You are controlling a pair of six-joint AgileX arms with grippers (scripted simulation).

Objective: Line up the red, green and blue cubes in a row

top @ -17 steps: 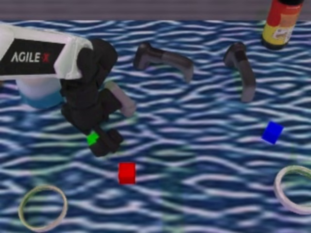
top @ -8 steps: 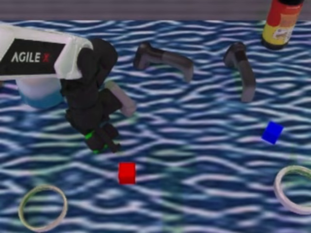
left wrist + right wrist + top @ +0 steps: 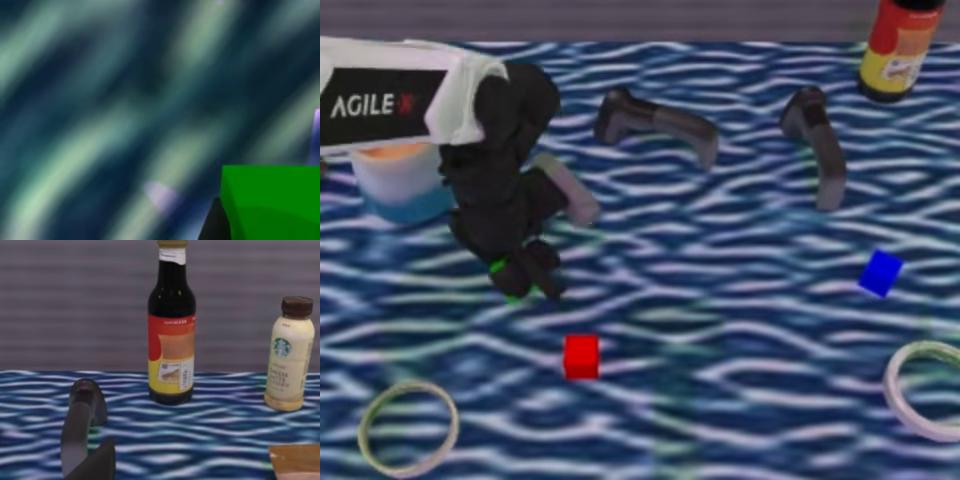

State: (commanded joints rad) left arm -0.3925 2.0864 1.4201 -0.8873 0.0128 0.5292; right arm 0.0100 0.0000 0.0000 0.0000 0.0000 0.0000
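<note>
Green cube [image 3: 272, 202] was clamped in the left gripper [image 3: 525, 275], which had lifted slightly. Red cube [image 3: 581, 357] and blue cube [image 3: 880, 272] lay unplaced; right gripper out of view.

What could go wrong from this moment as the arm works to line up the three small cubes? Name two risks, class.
1. The left hand hides nearly all of the small green cube; only slivers show from above, so a shallow hold might let it slip.
2. The small red cube sits close below that hand; a low carry could knock it. The small blue cube lies far to the right.
</note>
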